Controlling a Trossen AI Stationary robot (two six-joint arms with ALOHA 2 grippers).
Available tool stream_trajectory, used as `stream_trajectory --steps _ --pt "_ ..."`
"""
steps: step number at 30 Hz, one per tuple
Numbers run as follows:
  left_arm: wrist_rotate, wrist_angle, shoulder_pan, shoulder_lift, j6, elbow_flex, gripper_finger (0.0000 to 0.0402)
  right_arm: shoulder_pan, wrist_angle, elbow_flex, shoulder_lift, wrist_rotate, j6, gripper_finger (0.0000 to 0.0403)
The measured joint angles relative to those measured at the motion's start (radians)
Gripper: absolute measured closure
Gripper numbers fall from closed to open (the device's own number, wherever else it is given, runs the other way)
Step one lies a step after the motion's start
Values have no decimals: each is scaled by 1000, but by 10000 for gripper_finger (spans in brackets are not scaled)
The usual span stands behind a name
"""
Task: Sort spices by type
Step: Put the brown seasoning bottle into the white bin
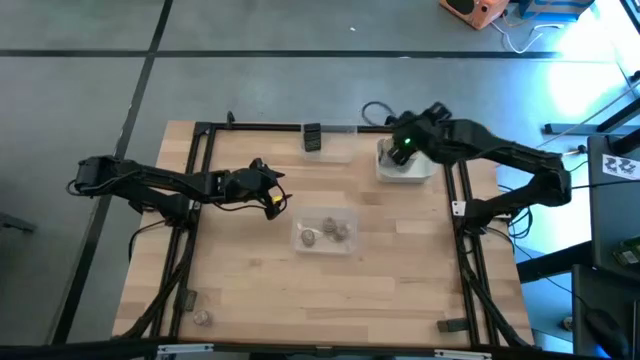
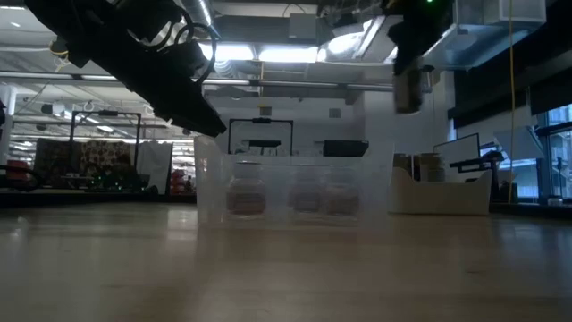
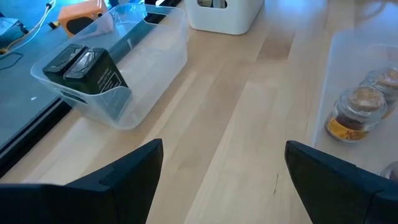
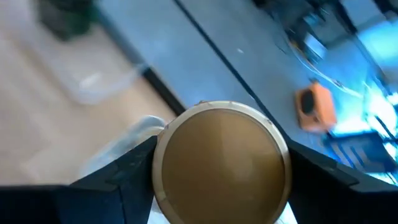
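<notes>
While the left gripper point(image 1: 272, 198) waited wide-fingered near the bench's middle, the right gripper point(image 4: 221, 186) held a tan-topped spice jar point(image 4: 221, 163) by its sides above the white tray point(image 1: 403, 168) at the bench's far-right corner, likely light, rigid, slippery.

No text could be read anywhere: the print on the dark box point(image 3: 93, 71) and the yellow label on the jar point(image 3: 356, 112) were illegible.

Grey floor point(image 1: 300, 40) with dark seams around the wooden table point(image 1: 250, 280), bright ceiling lights point(image 2: 349, 43) overhead, far monitors point(image 2: 344, 148), blue glow at right.
</notes>
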Motion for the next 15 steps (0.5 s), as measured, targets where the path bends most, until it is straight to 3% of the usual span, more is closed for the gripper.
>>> stream_trajectory --steps 7,15 --pt "0 4 0 0 0 0 82 -129 -35 -14 -30 25 51 123" --pt "0 3 0 0 0 0 82 -266 97 -199 -29 -55 76 123"
